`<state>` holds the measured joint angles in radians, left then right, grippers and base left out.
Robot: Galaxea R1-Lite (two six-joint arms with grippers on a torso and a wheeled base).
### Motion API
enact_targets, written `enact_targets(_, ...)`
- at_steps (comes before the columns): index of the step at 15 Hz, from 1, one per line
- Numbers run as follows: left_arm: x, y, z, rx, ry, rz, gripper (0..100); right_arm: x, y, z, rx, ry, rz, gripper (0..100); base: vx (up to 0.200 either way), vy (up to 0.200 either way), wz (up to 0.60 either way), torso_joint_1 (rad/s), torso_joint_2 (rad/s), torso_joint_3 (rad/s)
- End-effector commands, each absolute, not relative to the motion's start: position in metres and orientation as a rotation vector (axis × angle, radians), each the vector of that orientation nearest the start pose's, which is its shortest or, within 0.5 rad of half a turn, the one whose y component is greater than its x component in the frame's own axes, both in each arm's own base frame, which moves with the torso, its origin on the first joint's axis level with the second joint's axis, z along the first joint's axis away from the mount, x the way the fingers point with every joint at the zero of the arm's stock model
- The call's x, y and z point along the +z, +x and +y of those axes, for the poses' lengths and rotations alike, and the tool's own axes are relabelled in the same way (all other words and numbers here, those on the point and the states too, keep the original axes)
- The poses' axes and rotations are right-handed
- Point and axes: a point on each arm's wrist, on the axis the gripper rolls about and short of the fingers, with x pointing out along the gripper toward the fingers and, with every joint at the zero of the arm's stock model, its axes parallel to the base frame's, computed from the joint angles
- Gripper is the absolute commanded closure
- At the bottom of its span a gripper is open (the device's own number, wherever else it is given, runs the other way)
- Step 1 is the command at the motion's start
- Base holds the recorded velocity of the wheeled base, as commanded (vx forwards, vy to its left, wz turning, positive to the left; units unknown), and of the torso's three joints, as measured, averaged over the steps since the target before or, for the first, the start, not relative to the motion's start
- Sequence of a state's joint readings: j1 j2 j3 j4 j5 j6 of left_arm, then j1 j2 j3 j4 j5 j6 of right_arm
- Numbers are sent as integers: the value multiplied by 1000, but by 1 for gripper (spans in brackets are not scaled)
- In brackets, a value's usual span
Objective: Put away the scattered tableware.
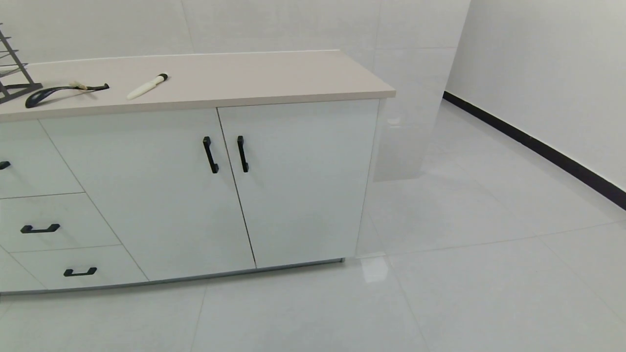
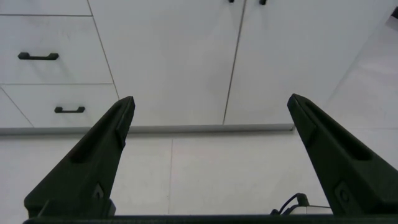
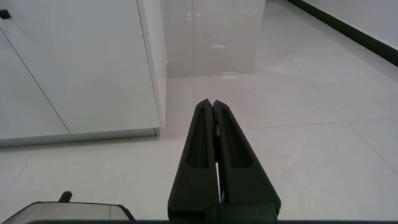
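Note:
On the beige countertop (image 1: pixel 254 78) at the left lie a black ladle (image 1: pixel 54 92) and, just to its right, a white-bladed knife with a black handle (image 1: pixel 146 86). A pale wooden-looking utensil peeks out behind the ladle's handle. My left gripper (image 2: pixel 211 106) is open, held low over the floor and facing the white cabinet doors (image 2: pixel 205 56). My right gripper (image 3: pixel 213 109) is shut with nothing in it, pointing at the floor beside the cabinet's end panel (image 3: pixel 152 56).
A black wire dish rack (image 1: pixel 12 68) stands at the counter's far left edge. Below are two cabinet doors with black handles (image 1: pixel 226 154) and drawers (image 1: pixel 40 228) to the left. Open tiled floor (image 1: pixel 489 244) stretches to the right, up to a wall with a black baseboard.

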<state>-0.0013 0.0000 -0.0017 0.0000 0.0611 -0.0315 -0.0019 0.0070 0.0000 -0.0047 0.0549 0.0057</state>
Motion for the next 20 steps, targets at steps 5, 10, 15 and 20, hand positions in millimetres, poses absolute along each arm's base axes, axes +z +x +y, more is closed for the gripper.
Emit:
enact_targets(5,76,-23,1,63,-34,-3,0,76,-22,1,51,3,8,100,0,0,360,0,0,2)
enact_targets(10,76,-23,1,63,-35,-3,0,76,-22,1,51,5,6,100,0,0,360,0,0,3)
enact_targets(15,76,-23,1,63,-37,-3,0,76,-22,1,51,5,8,100,0,160,0,3,1,1)
enact_targets(20,75,-23,1,63,-37,-1,0,76,-22,1,51,5,8,100,0,200,0,1,4,3)
